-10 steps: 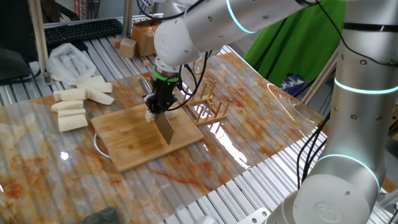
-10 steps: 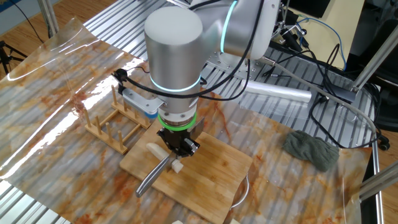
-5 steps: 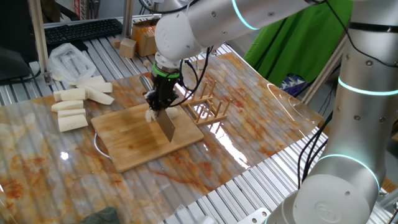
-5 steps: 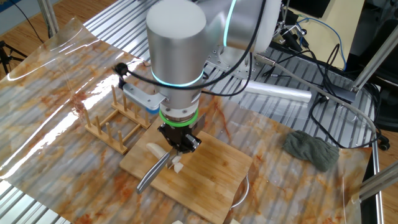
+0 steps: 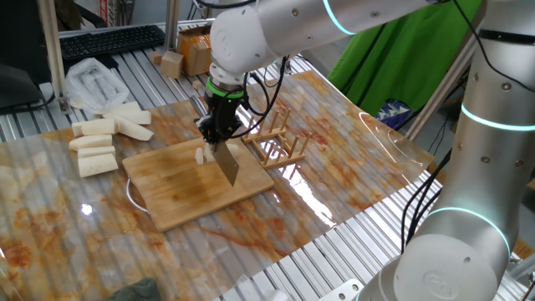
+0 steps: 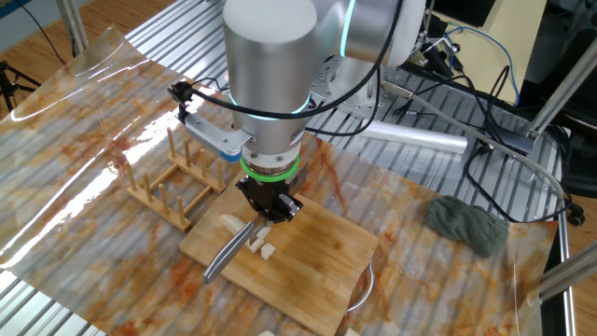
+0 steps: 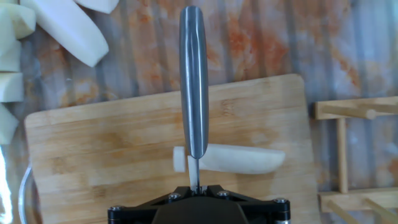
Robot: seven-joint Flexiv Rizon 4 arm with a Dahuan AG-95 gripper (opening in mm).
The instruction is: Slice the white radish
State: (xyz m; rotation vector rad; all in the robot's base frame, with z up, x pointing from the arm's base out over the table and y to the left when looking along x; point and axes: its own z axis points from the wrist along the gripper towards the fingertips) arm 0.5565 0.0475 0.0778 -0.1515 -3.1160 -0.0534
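Gripper (image 5: pixel 221 134) is clamped fully on the knife (image 7: pixel 193 81), pointing straight down, blade edge facing the cutting board (image 5: pixel 180 196). White radish (image 7: pixel 239 159) lies directly below the blade on the board, w/ thin slices (image 7: pixel 179 159) already parted at its end. You should watch for:
- Radish rolling or skidding under the blade, since nothing pins it.
- Slice sticking to the blade and lifting off.
- Too much downforce driving the edge into the board.
- Wooden rack (image 5: pixel 280 144), just beside the gripper, may snag the blade if you drift sideways.
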